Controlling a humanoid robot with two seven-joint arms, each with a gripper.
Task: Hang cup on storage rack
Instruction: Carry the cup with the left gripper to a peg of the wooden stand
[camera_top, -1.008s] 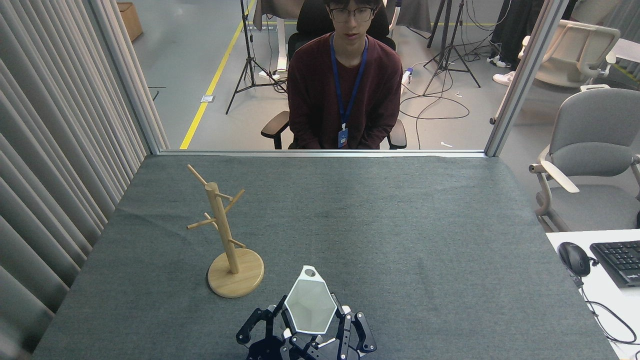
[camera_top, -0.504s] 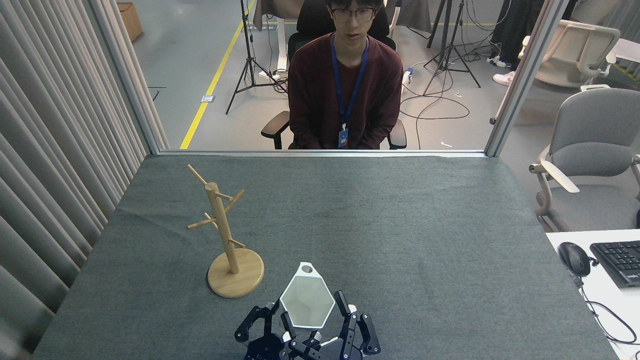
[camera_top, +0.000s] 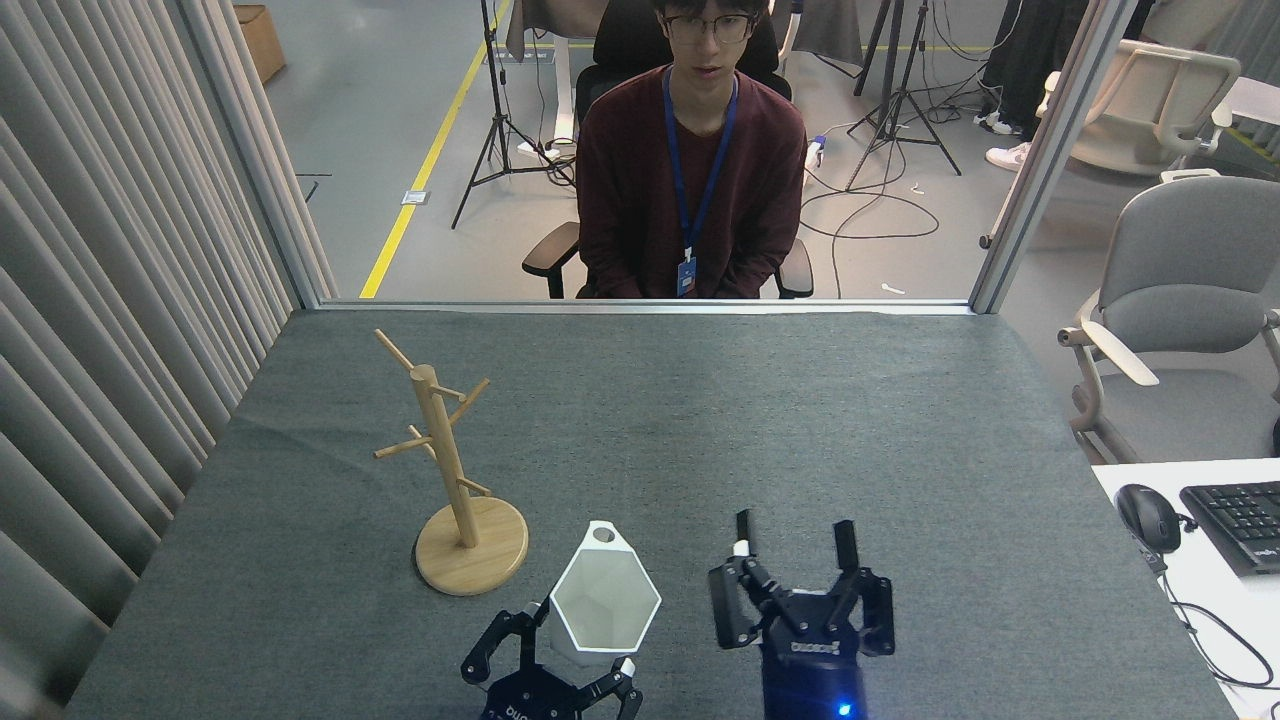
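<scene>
1. The cup is held at 6 o'clock above the grey counter, mouth up, its holed rim tab pointing to 12.
2. The left gripper is at the near edge; its dark jaws close around the cup's lower part, one finger at the cup's 8 o'clock side and one at its 5 o'clock side.
3. The right gripper stands just beside the cup at its 3 o'clock. Its two jaws point to 12, spread wide apart with nothing between them, and they do not touch the cup.
4. The rack stands upright at the cup's 10 o'clock, near it but apart, its round base on the counter.
5. A person sits beyond the counter's far edge at 12.
6. A mouse and a keyboard lie on a white desk at 3 o'clock.
</scene>
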